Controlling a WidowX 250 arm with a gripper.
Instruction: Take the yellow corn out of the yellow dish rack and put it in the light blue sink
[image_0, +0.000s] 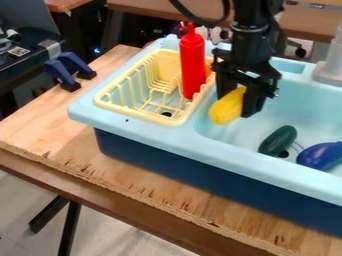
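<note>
The black gripper (239, 102) hangs from the top edge over the left part of the light blue sink basin (294, 102), shut on a yellow, corn-like toy (228, 106). The toy is tilted, its lower end sticking out to the left of the fingers. Just left of it, a red squeeze bottle (192, 65) stands in the pale yellow dish rack (127, 111). On the basin floor, below and right of the gripper, lie a dark green cucumber-like toy (278, 140) and a purple eggplant-like toy (321, 155).
The sink unit with its dark blue front (167, 162) rests on a wooden table (43, 125). Two blue clamps (67, 70) are at the table's back left. A grey faucet-like piece (331, 62) rises at the sink's back right.
</note>
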